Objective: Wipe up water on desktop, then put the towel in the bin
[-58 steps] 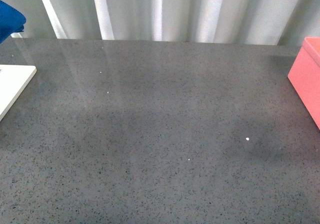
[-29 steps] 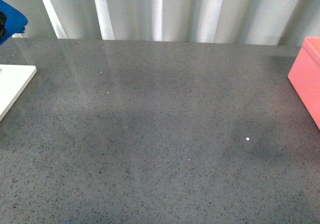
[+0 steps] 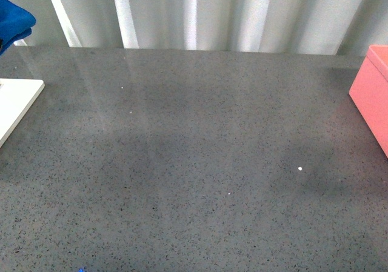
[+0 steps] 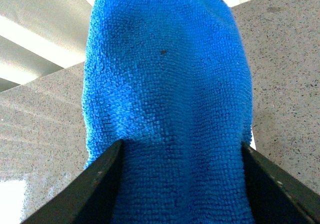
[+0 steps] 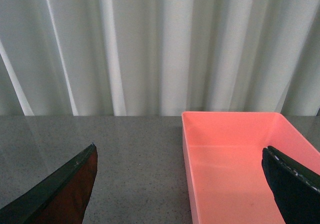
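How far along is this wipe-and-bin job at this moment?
Done: the left gripper has reached the towel at far left. In hand: grasping the towel; the progress of the wiping is unclear; no puddle shows, only a few tiny bright specks that may be droplets. Left: binning, since the bin is empty where visible, with the right gripper open near it.
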You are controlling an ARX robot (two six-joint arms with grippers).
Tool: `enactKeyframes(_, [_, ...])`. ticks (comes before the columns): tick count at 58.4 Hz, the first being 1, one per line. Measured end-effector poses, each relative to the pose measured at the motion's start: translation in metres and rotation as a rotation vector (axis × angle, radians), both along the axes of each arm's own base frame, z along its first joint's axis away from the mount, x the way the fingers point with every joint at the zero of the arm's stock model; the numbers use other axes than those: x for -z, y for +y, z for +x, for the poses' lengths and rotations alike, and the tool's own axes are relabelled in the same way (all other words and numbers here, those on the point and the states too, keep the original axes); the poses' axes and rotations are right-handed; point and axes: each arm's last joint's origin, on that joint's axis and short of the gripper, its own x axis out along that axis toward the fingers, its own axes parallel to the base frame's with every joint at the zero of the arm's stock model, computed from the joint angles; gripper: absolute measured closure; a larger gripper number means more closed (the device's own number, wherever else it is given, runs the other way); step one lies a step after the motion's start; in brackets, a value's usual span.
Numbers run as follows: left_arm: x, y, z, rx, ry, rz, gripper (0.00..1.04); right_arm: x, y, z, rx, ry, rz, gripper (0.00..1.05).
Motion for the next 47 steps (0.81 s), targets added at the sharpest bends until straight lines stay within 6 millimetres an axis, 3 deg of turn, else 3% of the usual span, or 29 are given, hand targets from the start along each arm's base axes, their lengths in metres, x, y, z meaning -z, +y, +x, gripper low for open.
enactKeyframes(20, [-0.007,-0.006,-0.016,0.033,-0.009,-0.072,1.00,0.000,0.000,0.000,0.000,0.000,0.000,0.07])
enactKeyframes(34, [-0.047,-0.031,-0.040,0.146,-0.103,-0.257,1.01,0.000,0.000,0.000,0.000,0.000,0.000,0.07])
enactKeyframes(47, [-0.087,-0.080,-0.075,0.351,-0.196,-0.584,1.01,0.000,0.000,0.000,0.000,0.000,0.000,0.07])
